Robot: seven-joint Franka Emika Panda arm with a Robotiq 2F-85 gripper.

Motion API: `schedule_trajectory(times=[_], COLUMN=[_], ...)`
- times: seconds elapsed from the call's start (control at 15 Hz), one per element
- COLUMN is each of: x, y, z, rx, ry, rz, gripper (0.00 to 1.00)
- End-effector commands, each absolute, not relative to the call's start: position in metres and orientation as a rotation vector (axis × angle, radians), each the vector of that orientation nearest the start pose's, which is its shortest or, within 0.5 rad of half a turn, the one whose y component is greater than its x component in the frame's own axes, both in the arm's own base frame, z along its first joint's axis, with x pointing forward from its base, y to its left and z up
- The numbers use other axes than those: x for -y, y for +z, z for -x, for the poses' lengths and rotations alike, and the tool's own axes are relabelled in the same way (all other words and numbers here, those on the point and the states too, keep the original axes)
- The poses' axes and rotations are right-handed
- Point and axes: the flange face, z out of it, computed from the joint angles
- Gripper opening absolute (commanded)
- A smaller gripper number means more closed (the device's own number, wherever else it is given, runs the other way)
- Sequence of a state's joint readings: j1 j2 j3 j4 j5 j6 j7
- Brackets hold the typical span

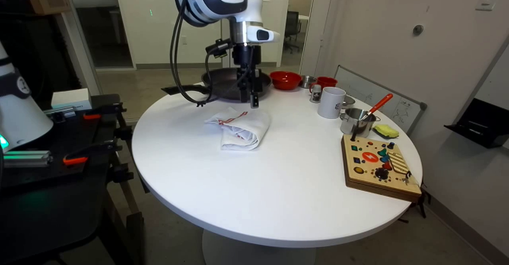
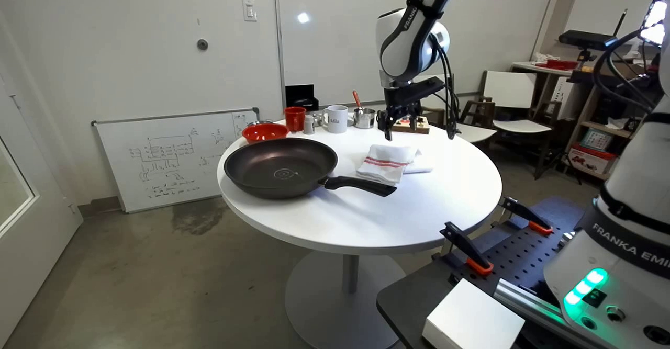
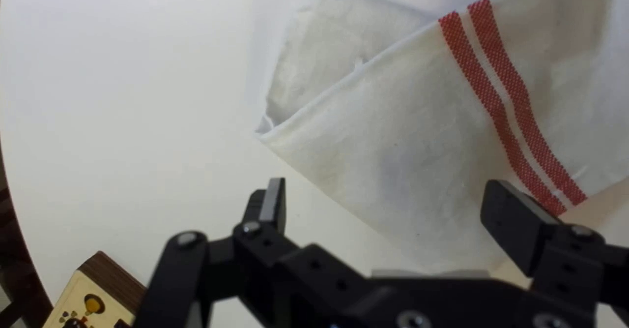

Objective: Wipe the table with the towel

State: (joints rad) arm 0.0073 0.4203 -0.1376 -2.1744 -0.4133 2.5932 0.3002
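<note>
Now, dish towel (image 3: 432, 121): white with red stripes, it lies folded on the counter (image 1: 238, 193), below the fingers (image 3: 513, 222).
Fingers: they stand wide apart and hold nothing.
Counter: no wiping is under way; I judge that both grasping the dish towel and wiping are left to do.

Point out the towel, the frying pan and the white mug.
Towel (image 3: 427, 138), in the wrist view: white area of its upper layer.
Frying pan (image 2: 278, 165), in an exterior view: inner base.
White mug (image 1: 329, 104), in an exterior view: outer wall.
</note>
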Motion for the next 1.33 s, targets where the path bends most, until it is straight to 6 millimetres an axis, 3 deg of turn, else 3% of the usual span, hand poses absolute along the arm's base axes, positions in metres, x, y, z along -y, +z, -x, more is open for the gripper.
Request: schedule_trajectory(times=[0.0, 0.47, 1.27], x=[0.077, 0.080, 0.073], y=[0.182, 0.163, 0.131], z=[-0.562, -0.560, -0.551], rx=[-0.230, -0.284, -0.251], ry=[-0.153, -0.243, -0.083], rz=[3.370, 3.306, 3.297], gripper=[1.00, 1.00, 1.00])
